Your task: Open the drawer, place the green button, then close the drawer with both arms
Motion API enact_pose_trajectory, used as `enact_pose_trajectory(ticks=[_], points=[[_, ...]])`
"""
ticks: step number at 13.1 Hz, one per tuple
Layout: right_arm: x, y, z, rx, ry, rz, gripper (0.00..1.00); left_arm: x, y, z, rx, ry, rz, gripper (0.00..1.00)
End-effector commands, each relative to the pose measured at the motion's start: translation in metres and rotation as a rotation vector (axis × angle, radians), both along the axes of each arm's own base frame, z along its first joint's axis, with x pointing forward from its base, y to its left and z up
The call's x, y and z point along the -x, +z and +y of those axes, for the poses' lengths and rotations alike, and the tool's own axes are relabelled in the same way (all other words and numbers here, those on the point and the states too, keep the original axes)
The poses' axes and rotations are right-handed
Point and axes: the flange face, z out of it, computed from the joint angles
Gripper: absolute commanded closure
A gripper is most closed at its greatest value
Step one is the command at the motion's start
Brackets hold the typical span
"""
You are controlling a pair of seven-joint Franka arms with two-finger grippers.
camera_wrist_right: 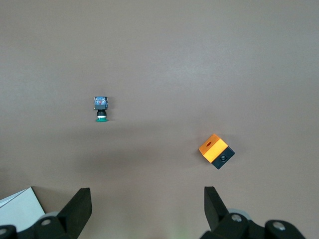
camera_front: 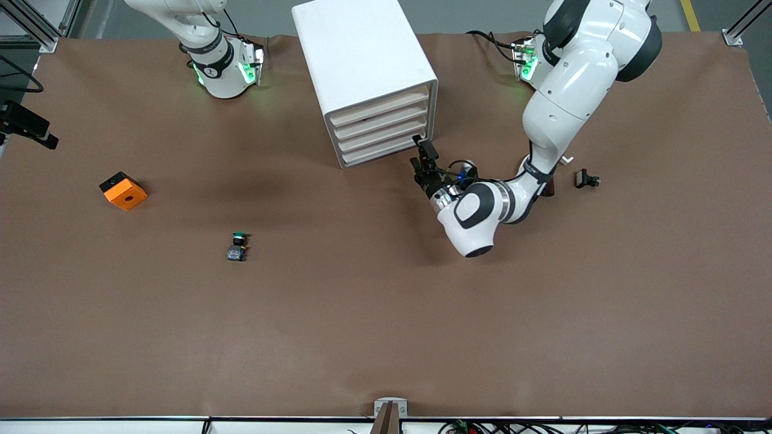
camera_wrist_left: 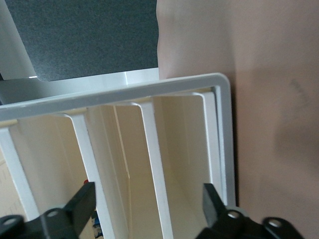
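Reaching left gripper [camera_front: 423, 158] at drawer [camera_front: 386, 148] front, jaws apart

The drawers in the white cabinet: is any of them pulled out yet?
All shut: the four cream drawer fronts sit flush in the white boxy cabinet. The left claw is at their edge, open.

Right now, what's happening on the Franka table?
The left gripper is at the front of the white cabinet, its fingers open and straddling a drawer front near the cabinet's corner; all four drawers look shut. The right gripper waits open, up by its base, looking down at the table. The button lies untouched on the brown table, nearer the front camera than the cabinet, with an orange block toward the right arm's end and a small black part toward the left arm's end.
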Motion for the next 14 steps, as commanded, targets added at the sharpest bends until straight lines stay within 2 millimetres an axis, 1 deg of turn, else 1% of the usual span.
enact_pose_trajectory(ticks=[1,2,4,6,7,9,10,11,12,14], points=[[0.007,0.004,0.002,0.000,-0.009,-0.012,0.00,0.013,-0.003,-0.012,-0.014,-0.007,0.031,0.17],[0.007,0.004,0.002,0.000,-0.008,-0.012,0.00,0.021,-0.008,-0.015,-0.020,-0.020,0.043,0.18],[0.007,0.004,0.002,0.000,-0.008,-0.012,0.00,0.033,-0.016,-0.018,-0.029,-0.036,0.061,0.18],[0.007,0.004,0.002,0.000,-0.009,-0.014,0.00,0.050,-0.025,-0.026,-0.038,-0.064,0.080,0.18],[0.007,0.004,0.002,0.000,-0.009,-0.014,0.00,0.061,-0.026,-0.033,-0.042,-0.086,0.085,0.18],[0.007,0.004,0.002,0.000,-0.008,-0.014,0.00,0.078,-0.029,-0.043,-0.050,-0.121,0.099,0.19],[0.007,0.004,0.001,0.000,-0.009,-0.014,0.00,0.081,-0.029,-0.044,-0.050,-0.126,0.100,0.28],[0.007,0.004,0.002,0.000,-0.008,-0.014,0.00,0.081,-0.029,-0.045,-0.050,-0.128,0.100,0.40],[0.007,0.005,0.002,0.000,-0.006,-0.015,0.00,0.082,-0.029,-0.045,-0.049,-0.130,0.099,0.50],[0.007,0.004,0.002,0.000,-0.006,-0.014,0.00,0.084,-0.029,-0.047,-0.042,-0.135,0.098,0.66]])
